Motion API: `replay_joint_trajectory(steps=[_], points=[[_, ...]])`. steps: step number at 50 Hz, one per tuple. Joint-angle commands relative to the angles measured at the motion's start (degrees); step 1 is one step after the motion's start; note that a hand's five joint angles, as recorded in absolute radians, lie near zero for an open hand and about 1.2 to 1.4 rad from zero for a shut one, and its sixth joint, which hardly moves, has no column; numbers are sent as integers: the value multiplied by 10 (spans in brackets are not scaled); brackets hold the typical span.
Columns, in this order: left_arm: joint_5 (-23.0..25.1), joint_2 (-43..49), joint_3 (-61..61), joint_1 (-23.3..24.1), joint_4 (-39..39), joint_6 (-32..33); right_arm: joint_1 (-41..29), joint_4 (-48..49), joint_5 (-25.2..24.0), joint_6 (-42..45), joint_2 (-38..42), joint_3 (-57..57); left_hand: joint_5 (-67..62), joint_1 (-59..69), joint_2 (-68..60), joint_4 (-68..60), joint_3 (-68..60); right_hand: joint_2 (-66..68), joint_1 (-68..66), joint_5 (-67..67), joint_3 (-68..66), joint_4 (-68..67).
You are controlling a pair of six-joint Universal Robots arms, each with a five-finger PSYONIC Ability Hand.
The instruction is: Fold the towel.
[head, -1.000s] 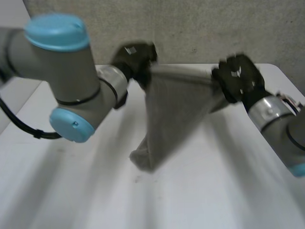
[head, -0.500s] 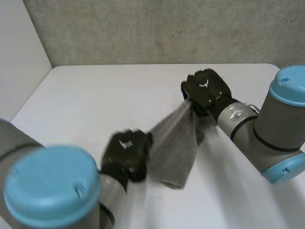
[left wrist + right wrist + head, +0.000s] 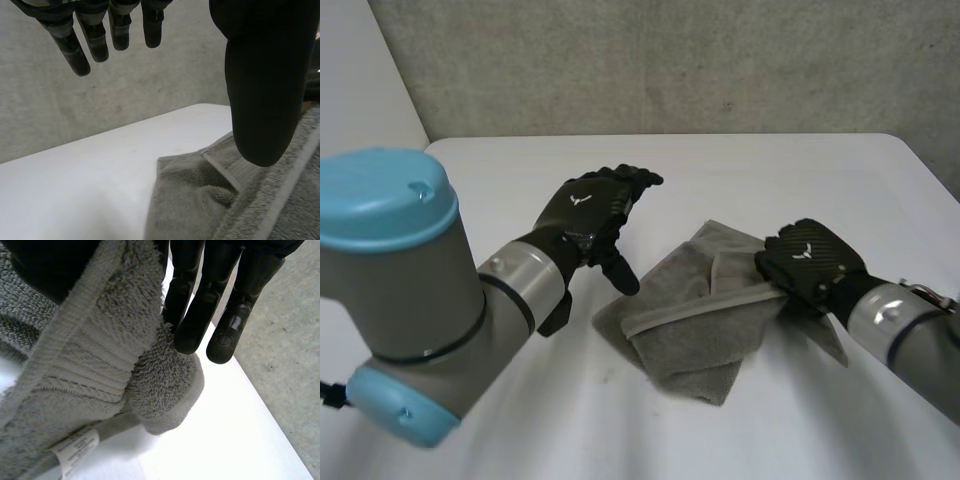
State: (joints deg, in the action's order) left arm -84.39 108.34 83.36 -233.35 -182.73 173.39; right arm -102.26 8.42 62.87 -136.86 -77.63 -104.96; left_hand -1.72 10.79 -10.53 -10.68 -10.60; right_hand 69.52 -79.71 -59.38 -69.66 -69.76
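The towel (image 3: 685, 335) lies in a rumpled, half-doubled heap near the middle of the white table (image 3: 800, 170). The left hand (image 3: 588, 210) hovers beside it, fingers spread, holding nothing. The right hand (image 3: 810, 265) pinches its hemmed edge; pulling one-handed could, I judge, drag the layers askew.

One towel (image 3: 685, 340), one table (image 3: 500, 170), two hands: left hand (image 3: 588, 215), right hand (image 3: 807, 262).
The lone towel lies beside the left hand, in the right hand's pinch, bearing one white label (image 3: 75, 450).

Right hand (image 3: 200, 315) pinches towel (image 3: 100, 365) hem — white label (image 3: 75, 447) (sewn on) showing.
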Motion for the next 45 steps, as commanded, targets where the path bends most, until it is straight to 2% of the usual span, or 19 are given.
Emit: replay_joint_trajectory(steps=[1, 2, 3, 7, 12, 17, 20, 23, 24, 25, 29, 34, 40, 45], points=[[81, 54, -43, -22, 1, -1, 84, -2, -82, 30, -51, -72, -2, 11, -14, -12, -13, -120, 222, 118, 121, 122], [81, 54, -43, -22, 1, -1, 84, -2, -82, 30, -51, -72, -2, 11, -14, -12, -13, -122, 224, 120, 123, 124], [83, 67, -54, -21, 1, 0, 91, -2, -80, 29, -58, -79, -3, 13, -15, -14, -15, -243, 345, 242, 245, 246], [84, 101, -86, -21, 2, 0, 102, -4, -79, 20, -66, -91, -5, 14, -17, -16, -16, -271, 373, 270, 273, 274], [85, 129, -122, -19, 3, -1, 115, -16, -65, -43, -67, -99, -7, 16, -19, -17, -18, -271, 373, 270, 273, 274], [87, 150, -148, -18, 3, -1, 138, -32, -42, -151, -67, -101, -14, 23, -25, -24, -25, -270, 372, 268, 271, 272], [88, 162, -166, -17, 4, 0, 145, -32, -39, -166, -67, -104, -20, 30, -32, -31, -31, -275, 377, 273, 276, 277], [91, 175, -188, -12, 6, 4, 156, -34, -38, -186, -70, -108, -35, 45, -47, -46, -46, -325, 427, 324, 327, 328], [91, 175, -188, -12, 6, 4, 161, -35, -38, -190, -76, -111, -35, 45, -47, -46, -47, -397, 499, 395, 398, 399], [99, 181, -197, -11, 7, 9, 168, -37, -38, -191, -87, -116, -45, 55, -57, -56, -57, -471, 573, 469, 472, 473], [128, 190, -207, -11, 7, 27, 184, -43, -42, -192, -108, -120, -56, 65, -68, -66, -67, -527, 629, 526, 528, 529], [198, 212, -225, -11, 3, 96, 201, -62, -44, -198, -138, -123, -121, 130, -133, -132, -132, -527, 629, 526, 528, 529], [240, 246, -264, -11, 5, 153, 206, -82, -45, -217, -154, -132, -130, 139, -142, -140, -141, -509, 611, 507, 510, 511], [260, 272, -288, -11, 8, 168, 206, -83, -49, -222, -155, -152, -130, 139, -142, -140, -141, -465, 567, 463, 466, 467]])
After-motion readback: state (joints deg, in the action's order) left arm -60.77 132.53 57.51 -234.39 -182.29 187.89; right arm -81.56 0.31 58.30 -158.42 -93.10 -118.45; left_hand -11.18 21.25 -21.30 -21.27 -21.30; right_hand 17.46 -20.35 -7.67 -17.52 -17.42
